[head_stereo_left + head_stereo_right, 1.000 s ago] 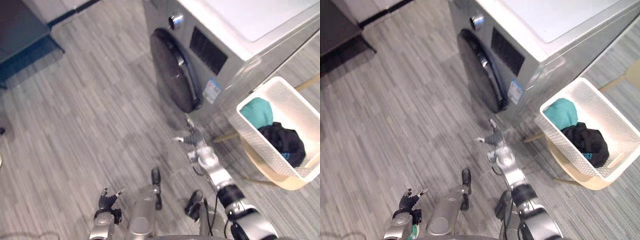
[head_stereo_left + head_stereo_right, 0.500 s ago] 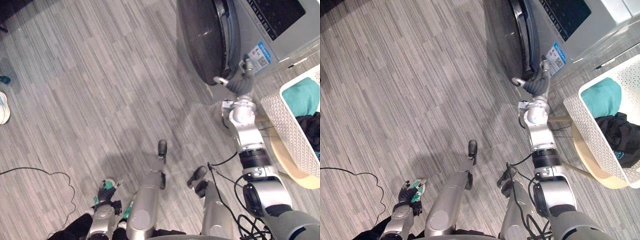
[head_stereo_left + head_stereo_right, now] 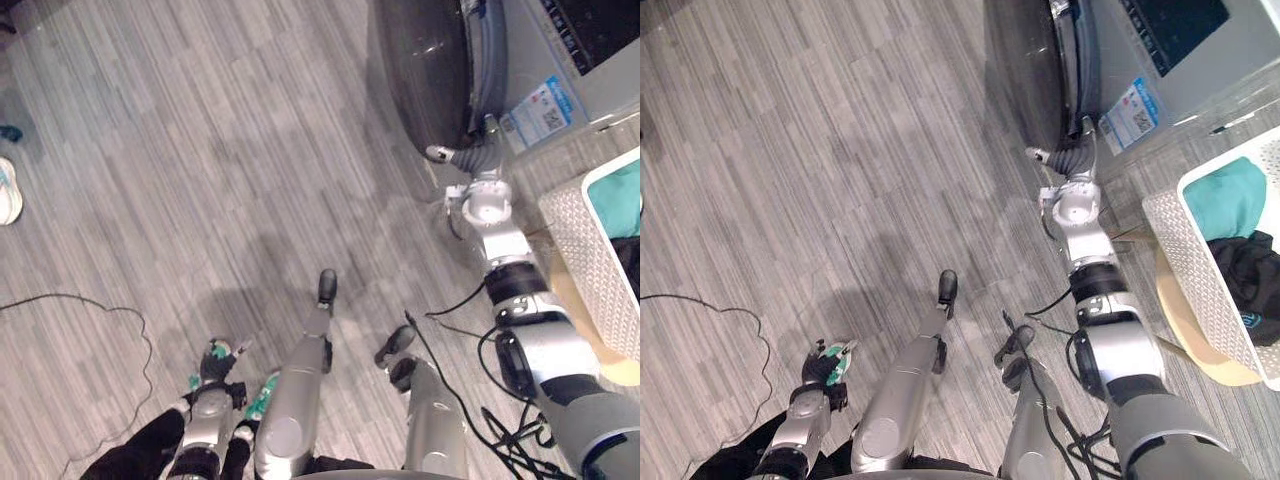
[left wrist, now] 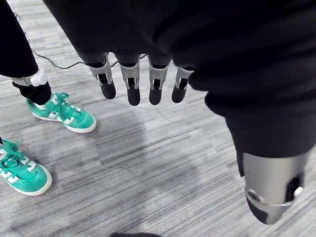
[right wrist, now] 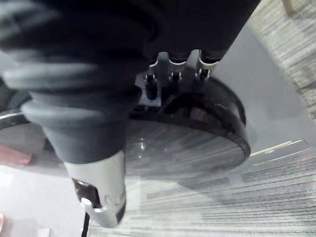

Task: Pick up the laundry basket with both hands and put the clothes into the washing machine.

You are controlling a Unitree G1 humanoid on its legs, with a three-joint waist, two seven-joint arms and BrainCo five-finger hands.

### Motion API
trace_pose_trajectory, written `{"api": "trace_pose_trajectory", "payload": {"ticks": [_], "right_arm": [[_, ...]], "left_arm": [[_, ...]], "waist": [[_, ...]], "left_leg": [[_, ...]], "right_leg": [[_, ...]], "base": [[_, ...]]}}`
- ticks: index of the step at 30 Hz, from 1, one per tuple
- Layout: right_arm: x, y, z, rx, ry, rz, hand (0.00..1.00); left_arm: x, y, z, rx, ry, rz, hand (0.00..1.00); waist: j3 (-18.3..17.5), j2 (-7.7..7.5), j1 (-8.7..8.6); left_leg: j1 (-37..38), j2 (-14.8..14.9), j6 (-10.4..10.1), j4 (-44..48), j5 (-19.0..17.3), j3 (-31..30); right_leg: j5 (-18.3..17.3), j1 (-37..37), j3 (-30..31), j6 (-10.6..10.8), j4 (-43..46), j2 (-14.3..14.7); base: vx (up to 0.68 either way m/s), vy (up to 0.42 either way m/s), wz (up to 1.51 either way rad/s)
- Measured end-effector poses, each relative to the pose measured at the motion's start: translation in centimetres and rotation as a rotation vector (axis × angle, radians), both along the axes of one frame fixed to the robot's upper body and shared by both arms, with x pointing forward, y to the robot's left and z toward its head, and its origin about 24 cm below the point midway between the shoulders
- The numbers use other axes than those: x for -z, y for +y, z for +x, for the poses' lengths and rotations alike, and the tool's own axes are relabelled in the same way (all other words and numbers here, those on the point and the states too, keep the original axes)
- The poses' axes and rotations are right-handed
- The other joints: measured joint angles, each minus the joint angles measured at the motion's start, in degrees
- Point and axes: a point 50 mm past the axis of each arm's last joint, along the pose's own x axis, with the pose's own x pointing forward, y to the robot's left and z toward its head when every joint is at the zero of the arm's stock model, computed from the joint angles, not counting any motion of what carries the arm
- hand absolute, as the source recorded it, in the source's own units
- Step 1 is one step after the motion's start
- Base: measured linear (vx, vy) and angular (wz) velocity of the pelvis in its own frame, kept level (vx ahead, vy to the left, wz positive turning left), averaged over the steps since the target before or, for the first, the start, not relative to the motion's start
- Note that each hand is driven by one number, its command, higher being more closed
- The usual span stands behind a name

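The grey washing machine [image 3: 560, 60] stands at the upper right, its dark round door [image 3: 430, 70] slightly ajar from the front. My right hand [image 3: 472, 160] reaches to the door's lower rim; the right wrist view shows it against the dark rim [image 5: 207, 113]. The white perforated laundry basket [image 3: 1200, 270] sits to the right of the machine on a pale wooden stool [image 3: 1200, 350]. It holds a teal garment [image 3: 1230, 195] and a black one [image 3: 1250, 285]. My left hand [image 3: 830, 362] hangs low at the lower left, its fingers [image 4: 133, 84] straight over the floor and holding nothing.
Grey plank floor [image 3: 200, 180] spreads out left of the machine. A person's green shoes [image 4: 61, 113] stand close to my left hand, and another shoe [image 3: 8, 190] is at the far left edge.
The camera has dipped and moved closer to the machine. My right hand has dropped a little and is at the door's rim. The door still stands slightly ajar.
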Motion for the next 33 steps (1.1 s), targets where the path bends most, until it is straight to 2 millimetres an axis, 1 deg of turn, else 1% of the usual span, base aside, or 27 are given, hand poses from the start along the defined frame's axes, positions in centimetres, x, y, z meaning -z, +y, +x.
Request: {"api": "trace_pose_trajectory", "payload": {"ticks": [2,3,4,6,7,8,9,10,11,12,13,14,16,17,18,20,22,24,25,26,27,29,31,32,33], "right_arm": [[-2.1,1.1,0.2,-0.013,-0.049,-0.02,0.0],[-2.1,1.3,0.2,-0.01,-0.052,-0.02,0.0],[-1.9,1.9,0.3,-0.024,-0.045,-0.052,0.0],[-1.3,4.2,0.4,-0.075,-0.033,-0.078,0.0],[-0.8,5.7,0.4,-0.111,-0.024,-0.084,0.0],[-0.4,7.8,0.3,-0.165,-0.015,-0.09,0.0],[-0.3,9.3,0.2,-0.205,-0.014,-0.101,0.0],[-0.8,12.5,-0.4,-0.306,-0.039,-0.132,0.0],[-1.7,15.2,-1.1,-0.385,-0.072,-0.14,0.0],[-2.1,16.7,-1.6,-0.444,-0.093,-0.169,0.0],[-2.9,19.7,-3.0,-0.56,-0.146,-0.216,0.0],[-3.6,22.5,-4.6,-0.663,-0.197,-0.247,0.0],[-4.1,25.1,-6.5,-0.763,-0.256,-0.256,0.0],[-4.2,26.2,-7.4,-0.812,-0.277,-0.248,0.0],[-4.3,26.7,-7.9,-0.839,-0.284,-0.238,0.0],[-4.4,26.5,-7.9,-0.838,-0.291,-0.225,0.0],[-4.1,25.2,-7.5,-0.811,-0.289,-0.189,0.0],[-2.9,24.0,-6.9,-0.779,-0.256,-0.156,0.0],[-1.9,23.1,-6.8,-0.764,-0.239,-0.138,0.0],[-0.9,21.6,-6.6,-0.733,-0.221,-0.103,0.0],[-0.3,20.7,-6.4,-0.71,-0.211,-0.083,0.0],[2.7,16.6,-5.7,-0.585,-0.139,-0.002,0.0],[6.3,13.8,-5.6,-0.487,-0.045,0.04,0.0],[8.9,12.6,-6.2,-0.44,0.025,0.052,0.0],[10.2,12.1,-6.5,-0.42,0.063,0.053,0.0]], "left_arm": [[-0.3,0.1,0.4,-0.007,-0.016,-0.01,0.0],[-0.4,0.1,0.5,-0.008,-0.02,-0.01,0.0],[-0.6,0.1,0.8,-0.007,-0.03,-0.013,0.0],[-1.3,-0.2,1.6,0.015,-0.061,-0.005,0.0],[-1.6,-0.3,2.0,0.029,-0.078,-0.001,0.0],[-2.2,-0.5,2.7,0.04,-0.105,0.001,0.0],[-2.5,-0.5,3.0,0.042,-0.12,0.001,0.0],[-3.2,-0.7,3.6,0.048,-0.151,-0.001,0.0],[-3.8,-0.9,4.2,0.055,-0.181,-0.004,0.0],[-4.1,-1.0,4.3,0.057,-0.193,-0.004,0.0],[-4.4,-1.3,4.7,0.06,-0.208,-0.01,0.0],[-4.6,-1.7,4.9,0.063,-0.221,-0.021,0.0],[-4.9,-2.4,5.1,0.067,-0.24,-0.039,0.0],[-5.1,-2.8,5.2,0.069,-0.251,-0.05,0.0],[-5.2,-3.1,5.4,0.072,-0.261,-0.058,0.0],[-5.5,-3.3,5.5,0.072,-0.274,-0.061,0.0],[-6.0,-3.3,6.0,0.068,-0.288,-0.057,0.0],[-6.5,-3.1,6.5,0.049,-0.305,-0.049,0.0],[-6.8,-2.8,6.8,0.034,-0.314,-0.043,0.0],[-7.2,-2.8,7.3,0.026,-0.326,-0.037,0.0],[-7.4,-2.8,7.6,0.027,-0.331,-0.034,0.0],[-8.9,-3.0,9.2,0.029,-0.364,-0.024,0.0],[-10.3,-2.9,10.5,0.04,-0.394,-0.006,0.0],[-11.6,-2.3,11.5,0.043,-0.424,0.023,0.0],[-12.4,-1.9,12.0,0.042,-0.439,0.041,0.0]], "waist": [[0.2,0.46,0.53],[0.2,0.47,0.58],[0.2,0.48,0.8],[0.2,0.49,0.95],[0.2,0.5,1.19],[0.2,0.54,1.94],[0.2,0.55,2.19],[0.2,0.58,3.0],[0.2,0.66,3.95],[0.2,0.67,4.15],[0.2,0.66,5.0],[0.2,0.7,5.57],[0.1,0.71,5.91],[0.1,0.71,5.82],[0.1,0.71,5.51],[0.1,0.66,4.54],[0.1,0.66,4.33],[0.1,0.63,3.58],[0.1,0.61,2.88],[0.1,0.59,1.61],[0.1,0.59,0.85],[0.1,0.46,-2.29],[0.1,-0.12,-4.45],[0.1,-1.08,-5.42],[0.1,-1.5,-5.94]], "left_leg": [[-1.1,0.0,-0.6,0.0,0.4,-1.6],[-1.3,0.0,-0.7,0.0,0.5,-1.9],[-1.5,0.1,-0.8,0.0,0.5,-2.3],[-1.6,0.1,-1.3,0.0,0.4,-3.3],[-1.6,0.3,-1.6,0.0,0.4,-3.6],[-1.7,0.5,-2.4,0.0,0.2,-3.9],[-1.8,0.6,-2.7,0.0,0.1,-4.2],[-2.3,0.8,-3.5,0.0,-0.2,-4.8],[-2.7,0.8,-3.8,0.0,0.1,-5.3],[-2.9,0.9,-3.8,0.1,0.3,-5.7],[-3.0,0.8,-4.2,0.1,0.8,-6.4],[-3.1,0.7,-4.3,0.4,0.8,-6.6],[-3.0,0.4,-4.2,1.0,0.8,-6.6],[-2.8,0.2,-4.2,1.7,0.8,-6.6],[-2.7,0.1,-4.2,2.5,0.8,-6.5],[-2.3,0.1,-4.2,3.3,0.8,-6.3],[-2.4,0.6,-3.9,4.1,0.6,-4.8],[-2.4,2.1,-3.6,4.4,0.4,-1.8],[-2.4,3.6,-3.1,4.5,0.0,0.6],[-2.3,5.0,-2.9,4.6,-0.1,3.0],[-2.3,5.5,-2.8,4.6,-0.2,3.8],[-1.8,7.0,-2.4,4.5,-0.5,7.2],[-0.5,7.5,-2.3,3.9,-0.5,9.0],[0.2,8.0,-2.3,3.9,-0.5,9.9],[0.5,8.1,-2.3,3.9,-0.5,10.0]], "right_leg": [[-0.2,-0.5,-1.0,-0.2,0.0,0.3],[-0.2,-0.5,-1.1,-0.3,0.0,0.3],[-0.6,-0.6,-1.5,-0.4,0.2,0.3],[-1.4,-0.7,-2.0,-0.9,1.3,0.3],[-1.9,-0.9,-2.2,-1.1,1.9,0.2],[-2.8,-1.2,-2.4,-1.3,2.9,0.2],[-3.3,-1.4,-2.7,-1.5,3.4,0.1],[-4.3,-1.9,-3.4,-2.0,4.6,-0.1],[-5.4,-2.3,-4.3,-2.4,5.9,-0.4],[-6.2,-2.3,-4.9,-2.5,6.6,-0.7],[-7.1,-2.2,-5.7,-2.7,7.7,-1.1],[-7.9,-1.9,-5.7,-2.5,8.3,-1.2],[-8.4,-1.0,-6.0,-2.5,8.3,-1.2],[-8.4,0.0,-6.3,-2.4,8.3,-1.2],[-8.4,0.6,-6.3,-2.4,8.2,-1.2],[-8.4,1.5,-5.8,-2.4,8.1,-1.0],[-8.3,0.8,-3.6,-2.4,7.6,-0.5],[-7.1,-0.8,-0.4,-2.5,6.5,0.9],[-5.3,-1.8,1.9,-2.1,5.4,2.5],[-3.6,-2.7,4.2,-1.9,4.0,3.9],[-2.8,-3.2,5.3,-1.9,3.5,4.5],[0.1,-4.4,9.0,-1.2,1.4,6.5],[1.4,-4.4,11.3,-1.4,0.5,7.3],[2.1,-4.4,12.6,-1.3,0.0,7.8],[2.3,-4.4,13.2,-1.2,-0.2,8.1]], "base": [[0.03,-0.069,0.14],[0.02,-0.06,0.18],[0.01,-0.062,0.13],[-0.01,-0.081,0.12],[-0.03,-0.095,0.11],[-0.04,-0.118,0.12],[-0.04,-0.163,0.21],[-0.02,-0.191,0.32],[0.0,-0.176,0.41],[0.03,-0.205,0.52],[0.06,-0.212,0.53],[0.07,-0.203,0.49],[0.08,-0.145,0.38],[0.08,-0.109,0.4],[0.07,-0.08,0.35],[0.03,-0.059,0.1],[-0.04,-0.032,-0.42],[-0.1,-0.003,-0.95],[-0.13,0.02,-1.33],[-0.14,0.032,-1.31],[-0.12,0.025,-1.19],[-0.14,0.041,-1.07],[-0.12,0.027,-0.76],[-0.09,-0.005,-0.58],[-0.09,-0.023,-0.52]]}}
